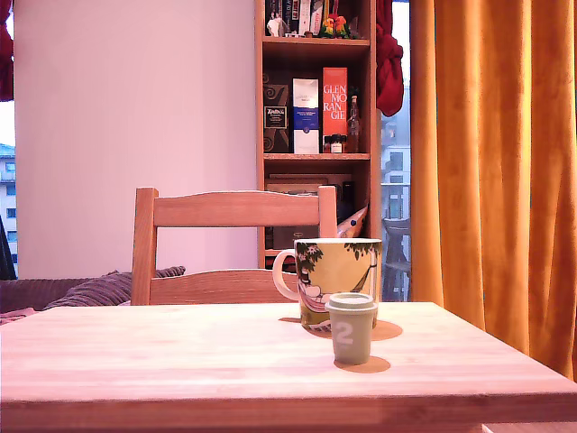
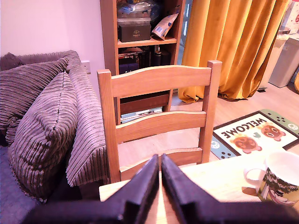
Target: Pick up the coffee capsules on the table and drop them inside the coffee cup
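While one sage-green capsule [image 1: 352, 328] marked "2" stands upright on the table [image 1: 162, 361], no pick has been made that the pictures can confirm; the pod sits toward the table's near edge, right of centre in the exterior view, directly in front of the coffee cup [image 1: 335, 278] and overlapping it in that view, so contact versus a small gap cannot be told. Cup upright, handle toward the exterior view's left. Its inside is not visible from the exterior view, and the wrist view shows only part of a pale interior, so whether any capsule already lies inside cannot be told. No second capsule is visible on the tabletop. Judgement: task at or near its start, with at least this green pod left to grasp, lift and drop. Arm does not appear in the exterior view. In the wrist view the gripper [image 2: 160, 186] points out over the table's far edge toward the wooden chair [image 2: 159, 121], fingers nearly together with only a thin slit between them, nothing held. Cup appears at the edge of the wrist view, off to one side of the fingers; the green pod is not seen there. Sofa cushions [image 2: 42, 126] and doormat [image 2: 254, 133] lie beyond.
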Tool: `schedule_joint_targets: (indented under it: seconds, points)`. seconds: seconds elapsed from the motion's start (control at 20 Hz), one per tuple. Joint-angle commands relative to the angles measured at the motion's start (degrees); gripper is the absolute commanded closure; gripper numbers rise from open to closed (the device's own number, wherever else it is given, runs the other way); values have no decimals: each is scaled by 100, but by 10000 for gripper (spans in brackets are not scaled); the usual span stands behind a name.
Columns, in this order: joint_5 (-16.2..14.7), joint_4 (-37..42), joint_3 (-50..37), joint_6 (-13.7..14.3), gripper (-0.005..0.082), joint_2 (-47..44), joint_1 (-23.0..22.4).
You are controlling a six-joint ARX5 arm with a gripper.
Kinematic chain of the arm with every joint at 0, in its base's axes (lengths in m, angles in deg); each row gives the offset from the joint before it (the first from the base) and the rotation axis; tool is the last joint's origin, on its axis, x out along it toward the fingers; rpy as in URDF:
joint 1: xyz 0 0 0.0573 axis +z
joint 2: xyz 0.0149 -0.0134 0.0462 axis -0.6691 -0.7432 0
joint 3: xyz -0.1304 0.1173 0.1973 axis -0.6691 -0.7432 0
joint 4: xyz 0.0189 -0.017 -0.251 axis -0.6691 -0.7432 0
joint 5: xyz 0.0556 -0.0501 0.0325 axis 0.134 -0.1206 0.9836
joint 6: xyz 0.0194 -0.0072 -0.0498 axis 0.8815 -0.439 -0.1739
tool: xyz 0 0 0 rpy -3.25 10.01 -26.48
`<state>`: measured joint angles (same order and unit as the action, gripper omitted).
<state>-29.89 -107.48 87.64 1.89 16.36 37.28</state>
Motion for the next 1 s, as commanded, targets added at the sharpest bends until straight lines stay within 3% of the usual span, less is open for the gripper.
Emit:
schedule_joint_targets:
  seconds: [0.0,0.35,0.5,0.6,0.7,0.8,0.95]
  points:
    - [-282,-704,-103,-166,788,326,22]
    - [-319,-542,-103,-162,788,326,22]
    - [-568,-229,-105,-122,788,313,17]
    - [-826,-72,-107,212,788,317,-17]
    - [-1091,39,-184,378,788,317,-85]
    - [-1360,339,-415,345,788,326,-192]
    - [-1362,680,-918,114,788,435,-422]
